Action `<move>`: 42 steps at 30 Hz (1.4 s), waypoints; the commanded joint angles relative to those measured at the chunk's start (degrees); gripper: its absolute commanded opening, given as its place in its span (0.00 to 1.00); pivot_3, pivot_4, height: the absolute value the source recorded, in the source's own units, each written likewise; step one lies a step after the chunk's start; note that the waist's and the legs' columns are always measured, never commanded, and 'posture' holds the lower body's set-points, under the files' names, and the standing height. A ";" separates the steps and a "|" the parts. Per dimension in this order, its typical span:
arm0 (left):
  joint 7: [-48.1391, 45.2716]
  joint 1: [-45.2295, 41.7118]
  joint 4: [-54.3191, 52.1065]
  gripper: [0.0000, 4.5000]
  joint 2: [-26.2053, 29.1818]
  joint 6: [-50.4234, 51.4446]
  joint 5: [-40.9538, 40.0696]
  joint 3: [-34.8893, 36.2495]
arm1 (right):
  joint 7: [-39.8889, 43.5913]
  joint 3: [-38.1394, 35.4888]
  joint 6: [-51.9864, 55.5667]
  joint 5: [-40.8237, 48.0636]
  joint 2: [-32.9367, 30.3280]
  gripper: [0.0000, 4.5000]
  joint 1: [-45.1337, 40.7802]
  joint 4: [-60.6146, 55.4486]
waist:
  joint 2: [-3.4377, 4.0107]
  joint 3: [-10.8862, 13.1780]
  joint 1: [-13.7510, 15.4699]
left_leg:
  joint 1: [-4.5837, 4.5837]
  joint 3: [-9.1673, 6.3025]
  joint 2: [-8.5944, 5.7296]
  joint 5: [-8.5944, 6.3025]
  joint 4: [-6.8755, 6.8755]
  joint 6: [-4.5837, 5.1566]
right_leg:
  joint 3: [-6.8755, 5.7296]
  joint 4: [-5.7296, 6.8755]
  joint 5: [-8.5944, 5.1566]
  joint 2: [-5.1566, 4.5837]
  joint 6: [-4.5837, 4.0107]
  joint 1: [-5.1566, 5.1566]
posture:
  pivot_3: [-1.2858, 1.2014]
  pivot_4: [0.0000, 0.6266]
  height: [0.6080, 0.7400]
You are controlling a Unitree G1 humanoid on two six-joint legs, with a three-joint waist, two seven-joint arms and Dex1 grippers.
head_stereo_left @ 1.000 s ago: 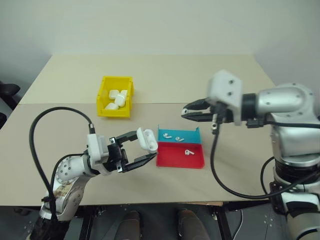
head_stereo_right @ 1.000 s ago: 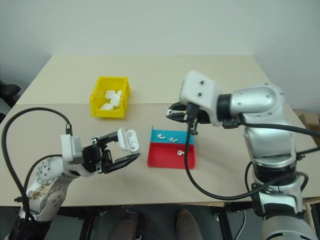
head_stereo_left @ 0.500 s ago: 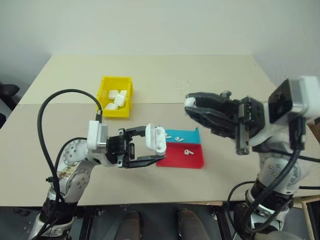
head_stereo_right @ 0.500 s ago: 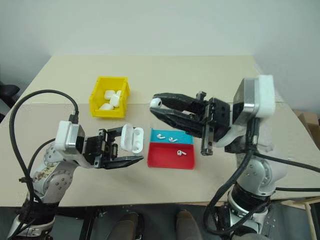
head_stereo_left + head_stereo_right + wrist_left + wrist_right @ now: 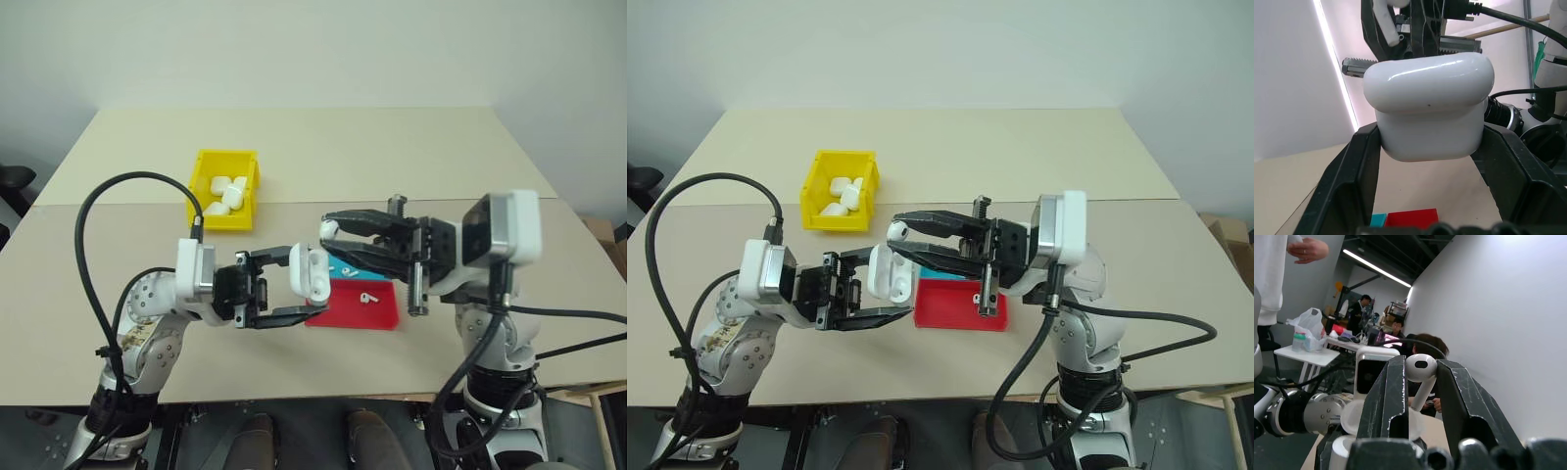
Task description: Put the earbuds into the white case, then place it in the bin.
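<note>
Pointing leftward, level: pinched earbud [image 5: 1420, 373]

The blue tray [image 5: 377, 262] sits mostly hidden behind the right gripper [image 5: 331, 235] — an earbud in it can still be made out — and the white case [image 5: 1428, 105] hides the left gripper's fingertips.

My two claws [image 5: 312, 294] [image 5: 331, 235] meet above the red tray [image 5: 377, 315], crowding it; open worktop [image 5: 323, 147] surrounds the yellow bin [image 5: 204, 212].
</note>
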 commanded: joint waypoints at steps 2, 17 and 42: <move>-0.11 -0.02 -1.86 0.61 -0.41 -1.60 0.43 0.52 | 0.83 1.84 -3.64 -0.40 -1.37 0.20 0.23 0.72 | 0.00 0.00 0.01 | 0.00 0.00 0.00 0.00 0.00 0.00 | 0.00 0.00 0.00 0.00 0.00 0.00 | 0.52 0.24 1.00; -0.65 0.36 -1.54 0.61 -1.08 -2.74 1.17 0.30 | -0.15 5.63 -8.27 -2.79 -3.40 0.20 1.20 3.81 | 0.00 0.00 0.10 | 0.00 0.00 0.00 0.00 0.00 0.00 | 0.00 0.00 0.00 0.00 0.00 0.00 | 0.52 0.24 1.00; -5.98 11.42 9.11 0.61 4.42 -16.94 12.92 3.23 | 2.57 10.65 11.34 -12.92 -29.25 0.57 -17.31 12.69 | 0.02 0.01 -0.06 | 0.06 0.14 0.06 0.00 -0.01 0.00 | 0.08 0.07 -0.03 0.00 -0.10 -0.11 | 0.52 0.24 1.00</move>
